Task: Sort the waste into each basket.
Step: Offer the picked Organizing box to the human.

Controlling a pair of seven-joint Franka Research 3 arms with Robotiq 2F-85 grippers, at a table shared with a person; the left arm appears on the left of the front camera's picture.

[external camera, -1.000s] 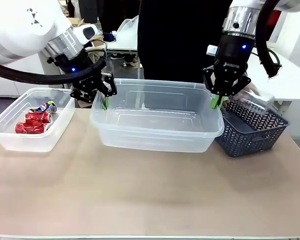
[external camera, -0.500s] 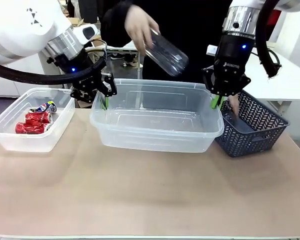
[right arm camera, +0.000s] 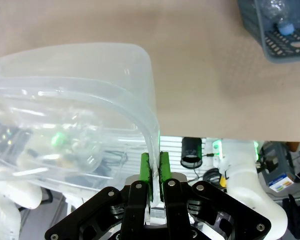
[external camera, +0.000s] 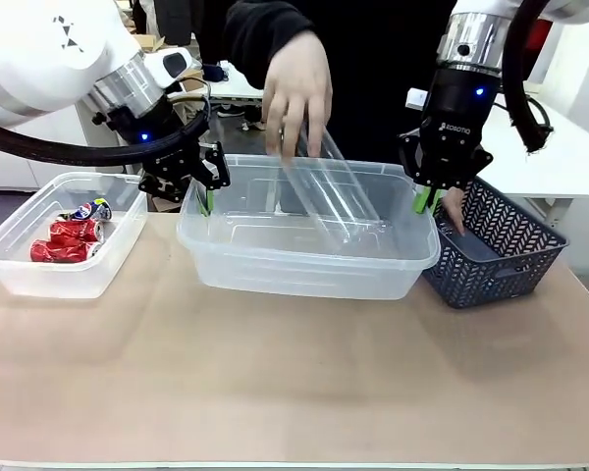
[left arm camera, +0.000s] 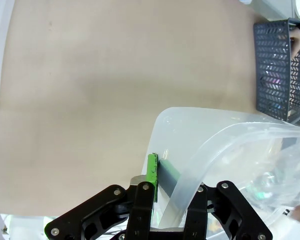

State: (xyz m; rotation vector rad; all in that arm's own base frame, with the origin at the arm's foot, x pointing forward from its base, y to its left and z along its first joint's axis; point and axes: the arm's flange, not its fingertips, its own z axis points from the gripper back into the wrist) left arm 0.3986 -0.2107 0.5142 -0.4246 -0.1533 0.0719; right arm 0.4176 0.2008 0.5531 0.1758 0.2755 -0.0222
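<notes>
A large clear tub (external camera: 294,270) is held up over the table. My left gripper (external camera: 208,194) is shut on its left rim and my right gripper (external camera: 427,199) on its right rim. In the left wrist view the rim (left arm camera: 190,175) runs between the left gripper's (left arm camera: 170,185) fingers. The right gripper's (right arm camera: 155,169) green pads pinch the tub wall (right arm camera: 90,75). A person's hand (external camera: 296,93) lowers a clear plastic bottle (external camera: 329,196) into the tub. Crushed red cans (external camera: 69,237) and a blue-and-white one lie in a small clear tub (external camera: 39,280) at the left. A dark blue lattice basket (external camera: 501,257) sits at the right.
The person's other hand (external camera: 456,208) reaches into the dark blue basket, beside my right gripper. In the right wrist view the basket (right arm camera: 270,47) holds a clear bottle with a blue cap (right arm camera: 281,17). The near half of the table (external camera: 294,383) is bare.
The person lifted a clear bottle from the blue basket, carried it left and lowered it into the large tub. Both arms have stayed still, gripping the rims.
</notes>
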